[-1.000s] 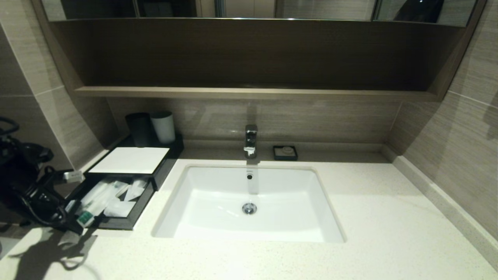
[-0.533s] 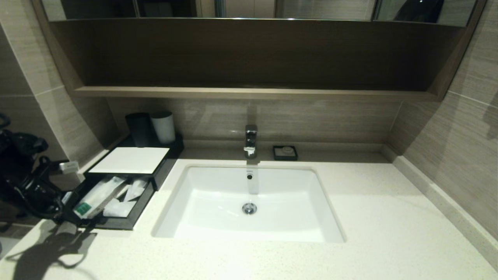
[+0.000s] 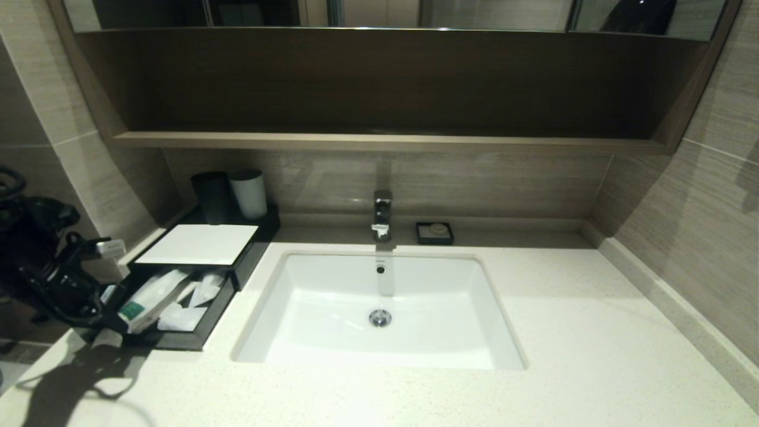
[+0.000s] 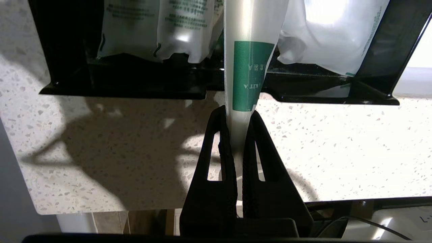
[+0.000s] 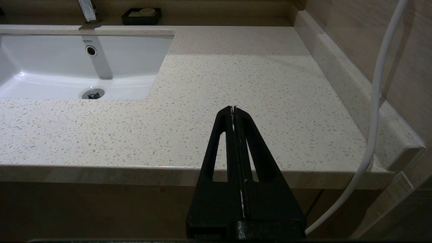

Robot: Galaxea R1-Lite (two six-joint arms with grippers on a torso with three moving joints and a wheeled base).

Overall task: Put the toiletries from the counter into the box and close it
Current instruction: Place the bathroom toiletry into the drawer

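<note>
At the left edge of the head view my left gripper (image 3: 109,308) was clamped on the tail of the green-banded stick (image 4: 249,74), whose far end already lay over the front lip of the drawer (image 4: 135,91) of the box (image 3: 198,244). The other wrapped toiletries (image 3: 190,296) lay inside, at lower left of the frame. To do this well, I judged, I needed to slide the stick further in and lower it flat before letting go, so that no end overhung the lip and jammed the drawer when pushed shut. The counter (image 3: 533,332) held no other sticks that I could see. My right gripper (image 5: 233,109), jaws together, was parked off the counter's front edge.
</note>
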